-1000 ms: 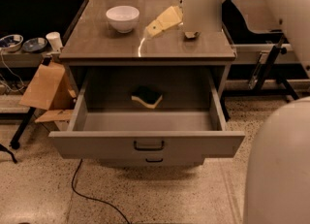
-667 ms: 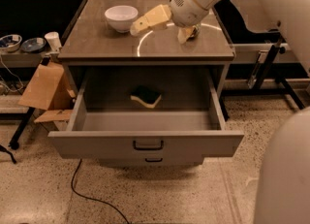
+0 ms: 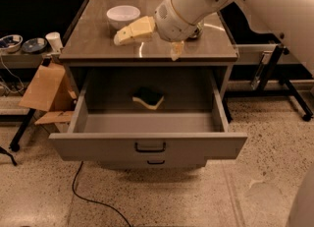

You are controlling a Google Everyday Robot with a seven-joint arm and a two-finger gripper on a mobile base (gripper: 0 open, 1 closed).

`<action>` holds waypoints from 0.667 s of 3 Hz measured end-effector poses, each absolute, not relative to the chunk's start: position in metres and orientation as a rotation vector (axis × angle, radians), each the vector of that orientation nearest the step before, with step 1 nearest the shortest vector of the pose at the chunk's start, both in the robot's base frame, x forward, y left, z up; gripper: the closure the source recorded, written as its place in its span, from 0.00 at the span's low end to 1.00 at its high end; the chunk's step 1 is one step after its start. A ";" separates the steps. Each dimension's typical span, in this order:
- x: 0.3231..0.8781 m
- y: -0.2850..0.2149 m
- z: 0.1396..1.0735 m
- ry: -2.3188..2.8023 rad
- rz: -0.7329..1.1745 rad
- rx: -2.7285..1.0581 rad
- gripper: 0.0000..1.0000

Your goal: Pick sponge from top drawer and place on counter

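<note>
The top drawer [image 3: 147,145] stands pulled out, its dark loop handle facing me. The sponge [image 3: 148,98], dark green over pale yellow, lies flat on the drawer floor near the back middle. My gripper [image 3: 147,48] hangs over the front part of the counter [image 3: 93,39], above and slightly behind the sponge. It is open and empty: one cream finger [image 3: 131,31] points left and the other finger [image 3: 176,50] points down past the counter's front edge. The white arm reaches in from the upper right.
A white bowl [image 3: 123,15] sits on the counter's back left. A dark object [image 3: 197,31] is mostly hidden behind the arm. Cardboard [image 3: 46,87] leans left of the cabinet. A side shelf holds bowls [image 3: 22,43] and a cup [image 3: 53,41]. A cable [image 3: 88,196] lies on the floor.
My gripper has moved slightly left and forward across the counter, from right of its middle to above its front edge. The sponge and drawer have not moved.
</note>
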State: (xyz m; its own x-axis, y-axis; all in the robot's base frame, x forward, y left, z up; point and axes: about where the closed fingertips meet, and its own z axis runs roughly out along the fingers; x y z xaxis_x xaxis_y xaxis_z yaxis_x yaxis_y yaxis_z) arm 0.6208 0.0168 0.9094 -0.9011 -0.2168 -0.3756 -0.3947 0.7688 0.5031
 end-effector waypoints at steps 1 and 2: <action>0.621 0.017 0.909 2.668 0.854 -0.473 0.00; 0.620 0.022 0.897 2.670 0.722 -0.447 0.00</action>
State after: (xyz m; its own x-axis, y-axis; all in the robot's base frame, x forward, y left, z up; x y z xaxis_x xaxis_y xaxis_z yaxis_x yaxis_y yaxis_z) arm 0.6199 0.0224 0.8972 -0.8935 -0.2093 -0.3973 -0.3809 0.8218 0.4237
